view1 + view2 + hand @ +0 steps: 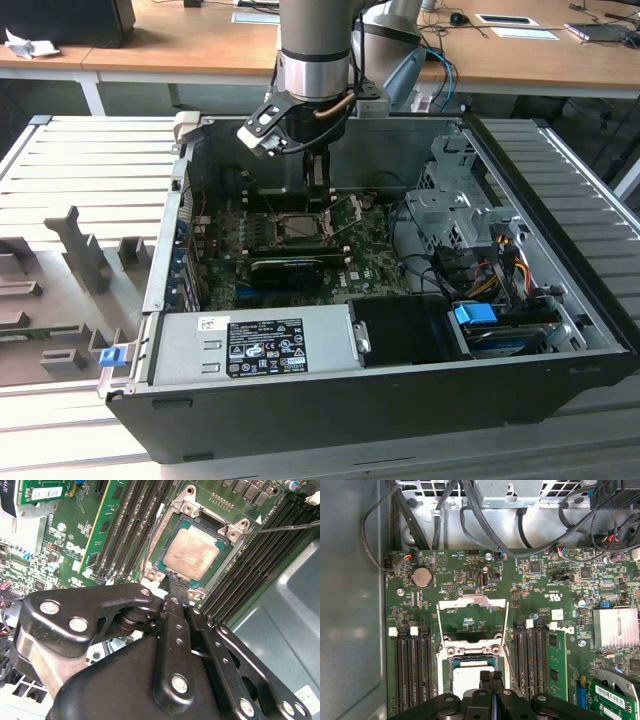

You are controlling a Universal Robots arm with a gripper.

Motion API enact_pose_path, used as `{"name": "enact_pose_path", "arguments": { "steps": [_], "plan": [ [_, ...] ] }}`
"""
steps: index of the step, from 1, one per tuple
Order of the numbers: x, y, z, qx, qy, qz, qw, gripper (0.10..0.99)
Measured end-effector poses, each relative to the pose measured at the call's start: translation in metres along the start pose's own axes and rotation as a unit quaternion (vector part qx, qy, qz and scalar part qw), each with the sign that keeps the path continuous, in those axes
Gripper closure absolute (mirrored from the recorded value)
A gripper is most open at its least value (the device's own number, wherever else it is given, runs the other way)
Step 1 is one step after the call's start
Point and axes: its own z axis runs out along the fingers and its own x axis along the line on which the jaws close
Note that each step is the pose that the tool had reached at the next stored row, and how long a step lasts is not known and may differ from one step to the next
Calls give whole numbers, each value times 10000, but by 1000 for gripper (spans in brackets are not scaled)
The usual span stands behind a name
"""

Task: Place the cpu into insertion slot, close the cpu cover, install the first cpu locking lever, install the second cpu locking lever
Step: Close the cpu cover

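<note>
An open computer case (350, 405) lies on its side on the slatted tabletop (90, 150), so its inside faces up and the arm can come straight down into it. Below the tool (318, 185) the green circuit board (470, 575) covers the case floor, with rows of long black memory slots (412, 665) running along either side of the tool. Directly under the tool's tip sits the socket (196, 511), a square recess with a silver metal rim. Just beyond the tip in the first wrist view, the cover (470, 600) is swung back off the socket: it is a thin silver frame, and green board shows through its cut-out centre, which leaves the socket open from above. The chip (192, 555) already lies inside the socket, flat and square to the rim as far as the views show. It is small and pale silver-beige, with a dull, slightly smudged metal top and a narrow green border. In both wrist views the tool (172, 577) has its two black fingers pressed together with nothing between them, the tip at the chip's near edge, touching it or just above it. A closed tip like this probably suits nudging or pressing better than gripping. A thin wire lever (285, 527) stands free beside the socket, off to one side of the tool, not latched.
</note>
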Motion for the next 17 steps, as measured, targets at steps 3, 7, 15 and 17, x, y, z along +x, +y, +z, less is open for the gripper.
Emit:
{"name": "enact_pose_path", "arguments": {
  "steps": [3,7,15,17],
  "plan": [
    [1,0,0,0,0,-1,10000,980],
    [2,2,-39,0,-1,0,10000,980],
    [7,147,-44,1,-1,0,10000,980],
    [9,177,-42,2,0,-1,10000,980]
  ]
}}
